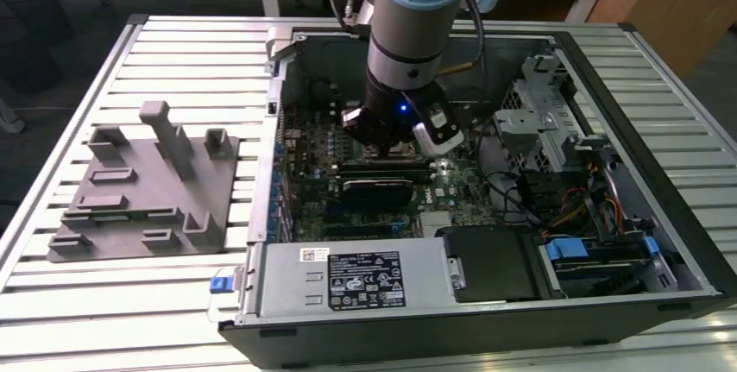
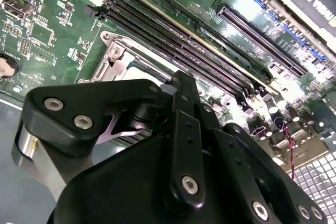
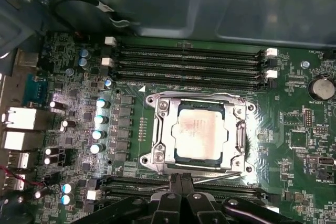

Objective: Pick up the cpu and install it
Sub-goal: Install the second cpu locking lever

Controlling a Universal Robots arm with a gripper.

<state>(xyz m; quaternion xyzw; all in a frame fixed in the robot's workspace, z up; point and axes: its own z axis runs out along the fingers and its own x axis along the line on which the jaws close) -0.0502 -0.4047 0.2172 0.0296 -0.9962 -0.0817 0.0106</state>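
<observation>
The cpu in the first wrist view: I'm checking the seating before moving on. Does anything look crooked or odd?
Nothing stands out. The cpu lies flat and square inside the socket frame, edges parallel to it. The gripper sits at the frame's edge, fingertips together.

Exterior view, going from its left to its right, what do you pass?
Grey plastic fixture on the slatted table → green motherboard inside the open computer case → the arm's gripper lowered over the board → metal drive cage → blue drive latches.
</observation>
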